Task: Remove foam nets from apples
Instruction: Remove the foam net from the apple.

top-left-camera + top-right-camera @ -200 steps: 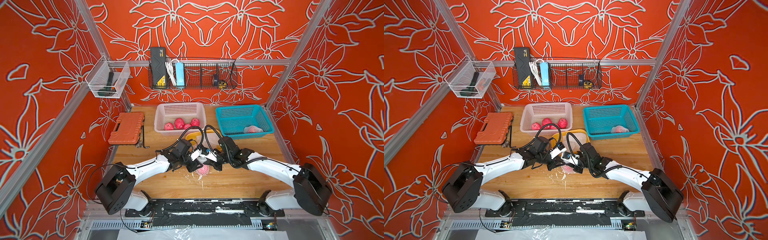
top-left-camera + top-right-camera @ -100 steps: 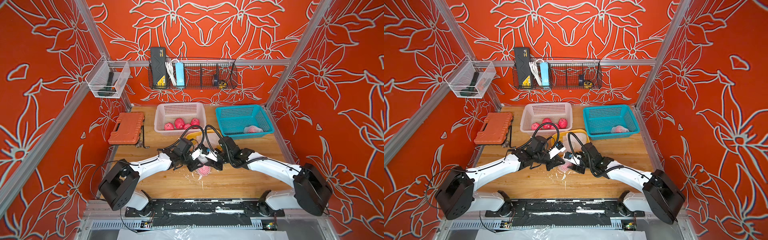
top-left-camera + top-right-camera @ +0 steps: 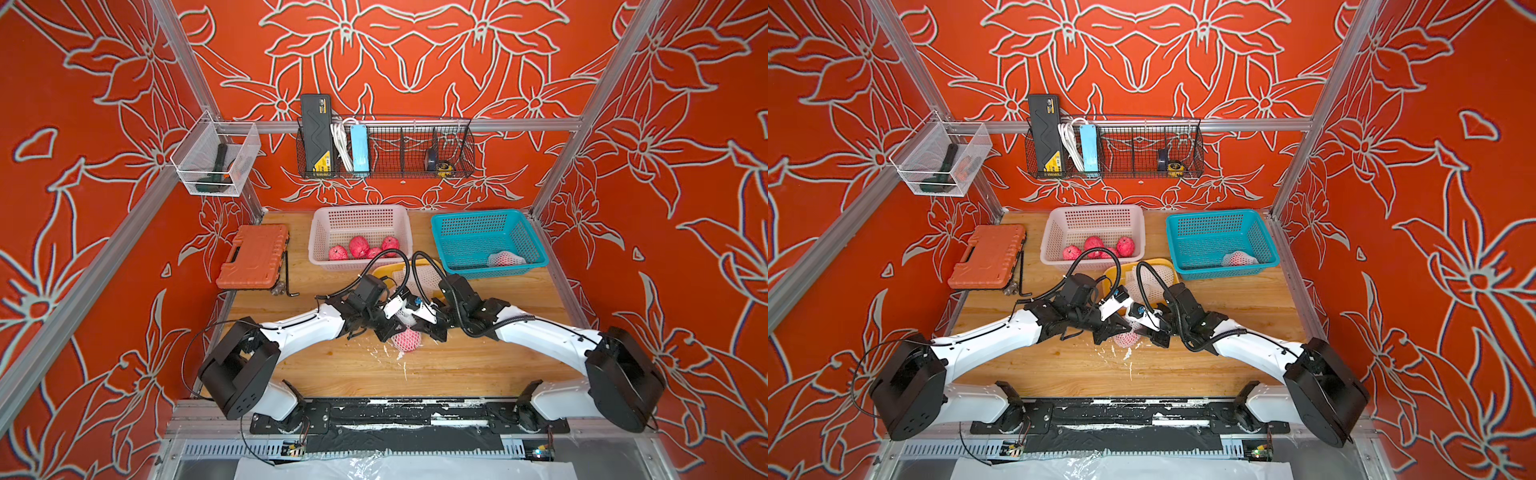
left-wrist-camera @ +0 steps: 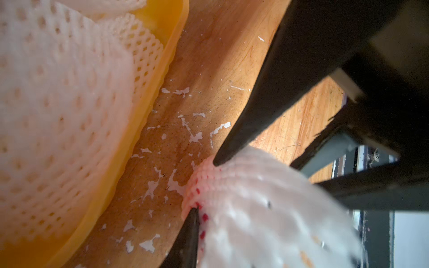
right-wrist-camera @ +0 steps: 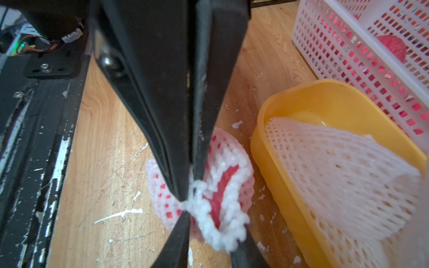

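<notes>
Fingers point(image 5: 157, 104) of the left gripper point(image 5: 185, 200) pressed together, tips pinching a tuft of the net point(image 5: 234, 162) at its frayed mouth. Right gripper point(image 5: 213, 220): fingers point(image 5: 174, 250) apart, one on either side of that same bunched rim and touching it; whether clamped or only resting against it, cannot tell. Net mouth pulled partly open, red apple point(image 5: 222, 185) showing through the gap and through the mesh. Apple sits on the table point(image 3: 457, 365), mid-width, nearer the front edge than the back, the two grippers meeting over it from either side. White flakes point(image 3: 405, 370) scattered on the wood around it. Just behind, toward the back edge, a yellow tray point(image 5: 325, 99) with loose nets point(image 5: 336, 174) heaped in it. Beyond the tray, white basket point(image 3: 320, 241) at the back edge, four apples point(image 3: 358, 246) inside. Teal basket point(image 3: 478, 224) toward the back right corner, one netted apple point(image 3: 505, 259) in its front right corner.
</notes>
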{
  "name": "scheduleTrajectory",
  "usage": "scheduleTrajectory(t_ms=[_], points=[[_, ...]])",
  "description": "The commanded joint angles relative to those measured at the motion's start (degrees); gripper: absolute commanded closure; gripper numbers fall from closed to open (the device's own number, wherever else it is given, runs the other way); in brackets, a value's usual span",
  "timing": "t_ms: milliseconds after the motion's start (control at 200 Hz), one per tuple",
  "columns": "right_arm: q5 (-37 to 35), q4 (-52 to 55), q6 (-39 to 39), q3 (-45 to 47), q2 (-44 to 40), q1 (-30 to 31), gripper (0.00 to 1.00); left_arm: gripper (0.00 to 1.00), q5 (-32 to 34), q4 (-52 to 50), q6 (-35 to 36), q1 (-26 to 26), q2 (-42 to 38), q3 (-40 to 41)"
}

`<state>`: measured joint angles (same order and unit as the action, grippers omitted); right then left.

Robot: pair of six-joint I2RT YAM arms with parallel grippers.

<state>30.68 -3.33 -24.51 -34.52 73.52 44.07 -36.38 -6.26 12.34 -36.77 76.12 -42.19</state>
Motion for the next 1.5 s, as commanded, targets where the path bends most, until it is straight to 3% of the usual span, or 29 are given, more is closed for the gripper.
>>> scheduleTrajectory(t_ms=[0, 290, 415, 586, 661, 901, 1246, 1496], points=[[2.95, 0.19, -0.38, -2.54, 0.62, 0.0, 0.8, 0.99, -1.62, 1.77, 0.68, -0.69, 0.16, 0.83], [3.04, 1.17, -0.67, -1.97, -1.11, -0.04, 0.88, 0.96, 1.59, 2.49, -0.21, -0.84, 0.13, 0.53], [1.95, 2.51, -1.05, -2.04, -0.92, -0.04, 0.92, 0.68, 6.93, 0.38, 0.0, -0.78, -0.56, -0.06], [0.64, 3.34, -1.33, -2.13, -0.3, -0.04, 0.93, 0.4, 11.33, -1.48, 0.84, -0.8, -3.86, 0.79], [0.61, 3.27, -1.33, -2.04, -0.63, -0.13, 0.93, 0.31, 13.08, -1.05, 1.13, -0.76, -5.31, 2.42], [1.89, 3.64, -1.31, -2.78, -1.2, -0.07, 0.93, 0.21, 11.63, -0.2, 0.93, -0.86, -3.83, 4.31], [3.7, 4.02, -1.11, -3.79, -0.69, 0.02, 0.93, 0.19, 7.88, 3.46, -0.11, -1.24, -1.06, 4.33], [3.7, 4.48, -1.06, -4.41, -0.28, 0.0, 0.91, 0.44, 5.2, 3.81, 0.13, -1.32, 1.06, 2.86]])
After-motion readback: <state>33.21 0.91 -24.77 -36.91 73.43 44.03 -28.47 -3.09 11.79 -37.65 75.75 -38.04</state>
